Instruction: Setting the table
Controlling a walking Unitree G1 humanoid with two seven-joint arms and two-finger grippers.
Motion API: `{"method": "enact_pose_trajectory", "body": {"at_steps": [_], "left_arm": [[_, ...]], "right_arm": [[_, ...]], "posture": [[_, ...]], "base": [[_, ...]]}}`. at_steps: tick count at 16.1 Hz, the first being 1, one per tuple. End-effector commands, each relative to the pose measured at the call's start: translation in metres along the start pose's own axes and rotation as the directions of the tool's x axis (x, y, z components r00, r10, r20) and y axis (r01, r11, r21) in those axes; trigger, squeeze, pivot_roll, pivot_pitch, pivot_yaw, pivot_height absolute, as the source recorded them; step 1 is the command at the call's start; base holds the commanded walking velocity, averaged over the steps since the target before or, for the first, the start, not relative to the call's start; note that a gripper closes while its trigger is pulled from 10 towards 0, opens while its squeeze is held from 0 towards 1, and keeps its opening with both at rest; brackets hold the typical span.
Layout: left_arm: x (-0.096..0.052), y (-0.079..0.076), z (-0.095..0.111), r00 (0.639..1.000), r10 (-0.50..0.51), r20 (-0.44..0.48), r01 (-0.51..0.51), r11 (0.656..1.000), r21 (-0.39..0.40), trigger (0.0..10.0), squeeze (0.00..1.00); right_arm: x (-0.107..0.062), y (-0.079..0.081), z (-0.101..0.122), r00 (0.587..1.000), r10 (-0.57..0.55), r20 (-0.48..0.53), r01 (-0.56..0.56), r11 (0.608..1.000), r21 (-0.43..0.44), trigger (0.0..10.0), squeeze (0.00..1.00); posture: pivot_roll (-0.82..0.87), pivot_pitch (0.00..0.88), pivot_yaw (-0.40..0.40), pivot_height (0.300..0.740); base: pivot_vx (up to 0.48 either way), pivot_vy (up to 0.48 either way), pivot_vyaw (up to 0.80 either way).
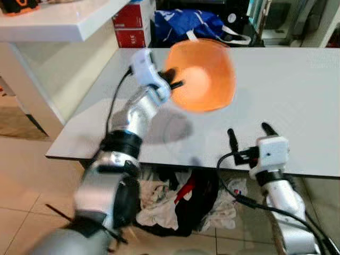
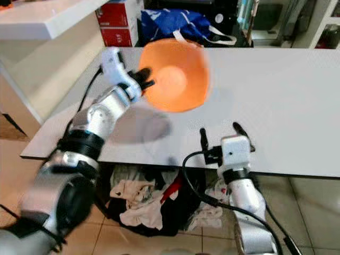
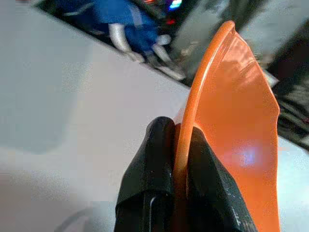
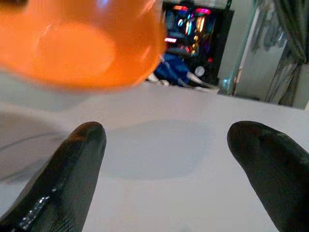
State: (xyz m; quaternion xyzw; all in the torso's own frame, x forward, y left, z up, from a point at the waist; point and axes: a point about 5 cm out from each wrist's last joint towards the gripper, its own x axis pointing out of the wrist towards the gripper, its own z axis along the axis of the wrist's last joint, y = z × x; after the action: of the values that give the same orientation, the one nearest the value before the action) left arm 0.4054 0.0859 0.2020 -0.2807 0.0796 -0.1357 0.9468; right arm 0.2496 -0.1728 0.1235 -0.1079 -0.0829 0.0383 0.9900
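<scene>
— Head views, item one?
— Orange bowl [image 1: 204, 74], held above the white bench [image 1: 287, 106], upper middle; left gripper [image 1: 174, 78] at its rim.
— Left wrist view?
— Both fingers [image 3: 149, 179] pinch the bowl's rim.
— Right wrist view?
— Right gripper [image 4: 166, 164] at the near bench edge, fingers spread apart, holding nothing.

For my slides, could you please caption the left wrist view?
Left gripper pinches the orange bowl by its rim above the white table.

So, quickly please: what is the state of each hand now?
Left hand: closed on the rim of the orange bowl, held above the table.
Right hand: open, holding nothing.
</scene>
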Motion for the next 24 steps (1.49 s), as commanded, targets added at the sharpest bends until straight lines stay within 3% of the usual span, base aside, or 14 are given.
{"method": "enact_pose_trajectory", "body": {"at_steps": [1, 4, 6, 8, 11, 14, 17, 19, 20, 24], "left_arm": [[0.001, 0.008, 0.008, 0.999, 0.035, 0.036, -0.035, 0.999, 0.011, 0.0, 0.00], [0.001, 0.019, 0.004, 0.997, 0.080, 0.022, -0.079, 0.997, -0.022, 0.0, 0.00], [0.002, 0.027, 0.003, 0.992, 0.124, 0.022, -0.121, 0.987, -0.105, 0.0, 0.00], [0.002, 0.030, 0.001, 0.989, 0.145, 0.020, -0.141, 0.981, -0.135, 0.0, 0.00], [0.000, 0.037, -0.006, 0.980, 0.198, -0.003, -0.193, 0.955, -0.225, 0.0, 0.00], [-0.006, 0.054, -0.018, 0.943, 0.329, -0.044, -0.327, 0.894, -0.307, 0.0, 0.00], [-0.008, 0.058, -0.025, 0.932, 0.359, -0.057, -0.358, 0.878, -0.318, 0.0, 0.00], [-0.001, 0.041, -0.016, 0.956, 0.294, -0.015, -0.286, 0.918, -0.274, 0.0, 0.00], [0.000, 0.038, -0.015, 0.959, 0.282, -0.014, -0.275, 0.922, -0.272, 0.0, 0.00], [-0.006, 0.048, -0.033, 0.937, 0.342, -0.074, -0.347, 0.878, -0.330, 0.0, 0.00]], "right_arm": [[0.000, -0.002, 0.005, 1.000, 0.000, 0.009, 0.000, 1.000, 0.009, 10.0, 0.00], [-0.002, -0.002, 0.005, 1.000, -0.001, 0.006, 0.001, 1.000, 0.007, 10.0, 0.00], [-0.007, -0.002, 0.005, 1.000, 0.003, -0.009, -0.003, 1.000, 0.005, 10.0, 0.00], [-0.008, -0.002, 0.006, 1.000, 0.004, -0.013, -0.004, 1.000, 0.006, 10.0, 0.00], [-0.010, -0.002, 0.007, 1.000, 0.006, -0.018, -0.006, 1.000, 0.002, 10.0, 0.00], [-0.013, -0.001, 0.006, 1.000, 0.011, -0.028, -0.011, 1.000, 0.002, 10.0, 0.00], [-0.013, -0.001, 0.006, 0.999, 0.018, -0.032, -0.018, 1.000, 0.001, 10.0, 0.00], [-0.013, -0.001, 0.005, 0.999, 0.020, -0.038, -0.020, 1.000, -0.001, 10.0, 0.00], [-0.013, -0.001, 0.005, 0.999, 0.020, -0.039, -0.020, 1.000, -0.001, 10.0, 0.00], [-0.013, 0.000, 0.005, 0.999, 0.022, -0.041, -0.022, 1.000, -0.002, 10.0, 0.00]], "posture": [[-0.23, 0.000, 0.104, 0.740], [-0.24, 0.000, 0.105, 0.740], [-0.25, 0.000, 0.107, 0.740], [-0.25, 0.000, 0.107, 0.740], [-0.26, 0.000, 0.109, 0.740], [-0.26, 0.000, 0.107, 0.740], [-0.26, 0.000, 0.105, 0.740], [-0.26, 0.000, 0.105, 0.740], [-0.26, 0.000, 0.105, 0.740], [-0.27, 0.000, 0.112, 0.740]], "base": [[0.000, 0.000, 0.00], [0.000, 0.000, 0.00], [0.000, 0.000, 0.00], [0.000, 0.000, 0.00], [0.000, 0.000, 0.00], [0.000, 0.000, 0.00], [0.000, 0.000, 0.00], [0.000, 0.000, 0.00], [0.000, 0.000, 0.00], [0.000, 0.000, 0.00]]}}
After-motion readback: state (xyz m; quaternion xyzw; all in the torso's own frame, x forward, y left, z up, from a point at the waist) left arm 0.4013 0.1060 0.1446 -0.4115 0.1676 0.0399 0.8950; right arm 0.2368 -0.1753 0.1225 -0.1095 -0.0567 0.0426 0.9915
